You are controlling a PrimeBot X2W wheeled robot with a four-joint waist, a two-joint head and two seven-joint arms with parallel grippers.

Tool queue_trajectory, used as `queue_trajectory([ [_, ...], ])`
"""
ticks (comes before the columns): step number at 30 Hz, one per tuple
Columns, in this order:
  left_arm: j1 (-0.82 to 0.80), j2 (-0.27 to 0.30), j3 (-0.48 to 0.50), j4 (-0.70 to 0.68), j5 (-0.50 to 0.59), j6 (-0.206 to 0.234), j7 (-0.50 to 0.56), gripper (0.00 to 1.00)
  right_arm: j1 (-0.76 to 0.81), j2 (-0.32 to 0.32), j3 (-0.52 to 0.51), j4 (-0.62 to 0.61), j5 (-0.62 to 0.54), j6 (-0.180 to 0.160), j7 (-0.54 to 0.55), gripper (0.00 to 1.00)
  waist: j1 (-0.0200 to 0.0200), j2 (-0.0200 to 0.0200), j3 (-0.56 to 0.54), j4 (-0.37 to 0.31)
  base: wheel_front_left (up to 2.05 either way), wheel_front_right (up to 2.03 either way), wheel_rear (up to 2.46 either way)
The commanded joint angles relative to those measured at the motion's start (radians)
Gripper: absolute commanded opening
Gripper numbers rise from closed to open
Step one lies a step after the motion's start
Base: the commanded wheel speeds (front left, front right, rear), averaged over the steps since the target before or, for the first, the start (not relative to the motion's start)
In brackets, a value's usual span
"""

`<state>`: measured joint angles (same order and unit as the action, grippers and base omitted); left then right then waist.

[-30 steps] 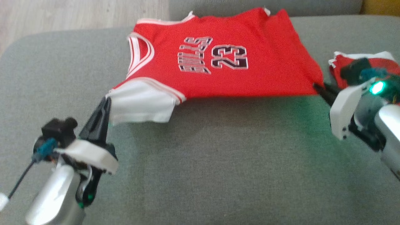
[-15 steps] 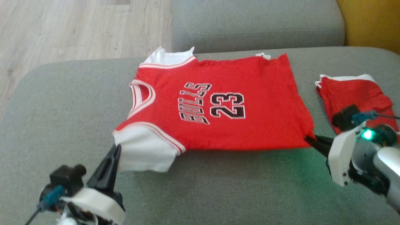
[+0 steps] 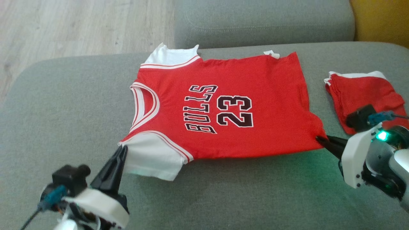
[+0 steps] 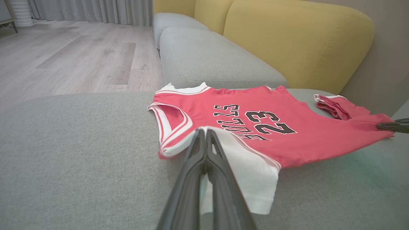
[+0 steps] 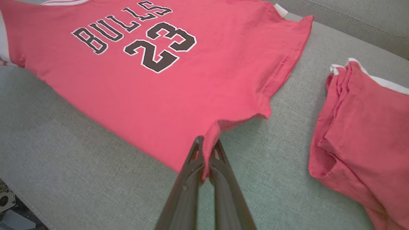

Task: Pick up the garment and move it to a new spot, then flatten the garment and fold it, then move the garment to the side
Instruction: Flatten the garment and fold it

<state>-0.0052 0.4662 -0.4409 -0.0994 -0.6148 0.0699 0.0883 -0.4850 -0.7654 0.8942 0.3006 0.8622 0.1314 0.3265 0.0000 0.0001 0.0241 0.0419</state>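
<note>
Jersey [image 3: 223,105], red with white sleeves and "BULLS 23" on its front, lies spread face up on the grey sofa [image 3: 223,191], neck to the left. Left hand [image 3: 123,150] is pressed together, pinching the near white sleeve's corner. Right hand [image 3: 319,139] pinches the near right hem corner, where the fabric puckers. Folded red cloth [image 3: 361,92] lies right of it, apart.
</note>
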Motion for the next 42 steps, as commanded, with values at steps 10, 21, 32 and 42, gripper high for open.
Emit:
queue_trajectory([
  [10, -0.219, 0.035, 0.046, 0.065, -0.008, -0.034, 0.062, 0.00, -0.088, 0.055, -0.078, 0.027, -0.050, -0.001, 0.017, 0.00, 0.0000, -0.0001, 0.075, -0.016, 0.00, 0.00, 0.00],
  [21, -0.372, 0.024, 0.042, 0.181, -0.029, -0.064, 0.120, 0.00, -0.159, 0.133, -0.114, 0.102, -0.096, -0.001, 0.009, 0.00, 0.0000, -0.0001, 0.156, -0.029, 0.00, 0.00, 0.00],
  [32, -0.485, 0.030, 0.030, 0.287, -0.027, -0.088, 0.168, 0.00, -0.225, 0.175, -0.107, 0.165, -0.127, -0.001, -0.005, 0.00, 0.0000, -0.0001, 0.214, -0.029, 0.00, 0.00, 0.00],
  [42, -0.610, 0.031, -0.010, 0.425, -0.017, -0.133, 0.234, 0.00, -0.298, 0.215, -0.087, 0.233, -0.149, -0.001, -0.023, 0.00, 0.0000, -0.0001, 0.268, -0.032, 0.00, 0.00, 0.00],
])
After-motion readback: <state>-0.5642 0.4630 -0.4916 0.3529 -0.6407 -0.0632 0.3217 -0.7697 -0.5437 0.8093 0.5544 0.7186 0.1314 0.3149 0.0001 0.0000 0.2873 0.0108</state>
